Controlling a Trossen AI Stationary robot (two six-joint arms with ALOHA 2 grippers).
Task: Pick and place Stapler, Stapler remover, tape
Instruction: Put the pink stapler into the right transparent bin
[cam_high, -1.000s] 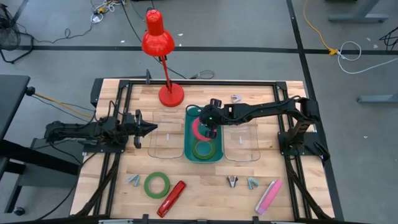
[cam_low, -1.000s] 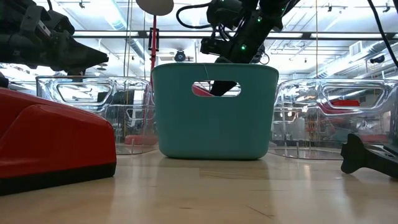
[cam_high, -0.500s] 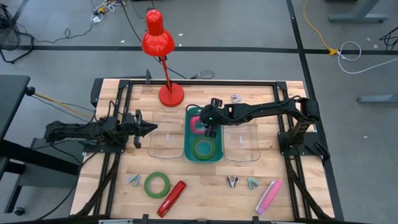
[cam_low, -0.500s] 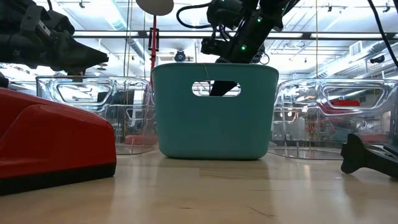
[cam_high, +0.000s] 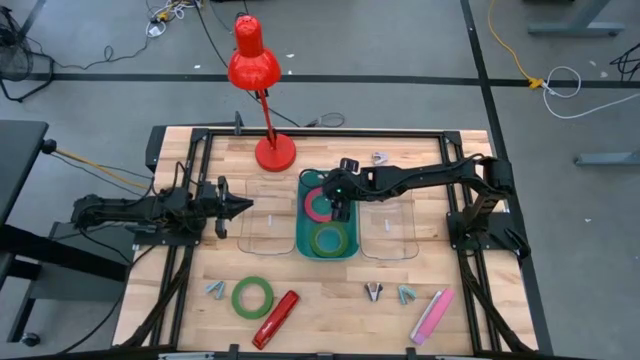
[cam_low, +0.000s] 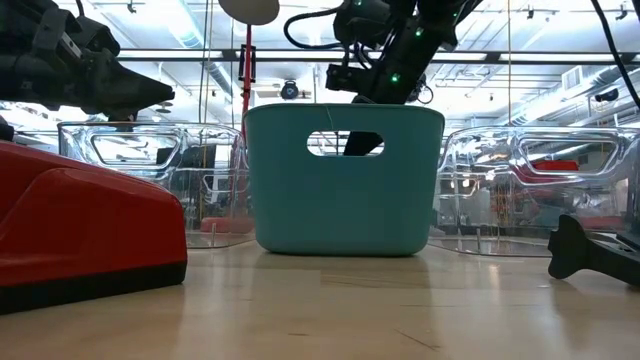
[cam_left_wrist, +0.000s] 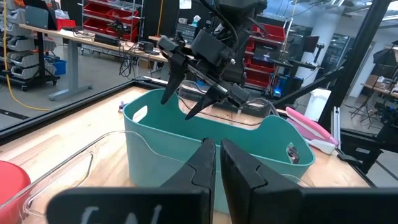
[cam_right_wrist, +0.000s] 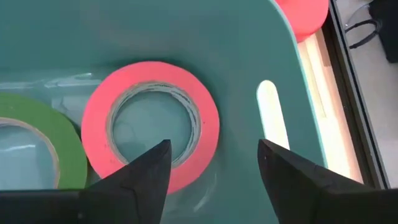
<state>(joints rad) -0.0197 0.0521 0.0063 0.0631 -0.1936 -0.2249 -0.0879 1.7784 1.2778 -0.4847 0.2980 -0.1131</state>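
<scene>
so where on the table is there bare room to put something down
Bare wood runs between the red stapler and the stapler remover along the front edge, and behind the right clear tray. The middle is crowded: the teal bin holds pink tape and green tape, with the open right gripper over it.

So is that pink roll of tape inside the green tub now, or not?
Inside. The pink tape lies flat on the tub floor, beside a green roll.
</scene>
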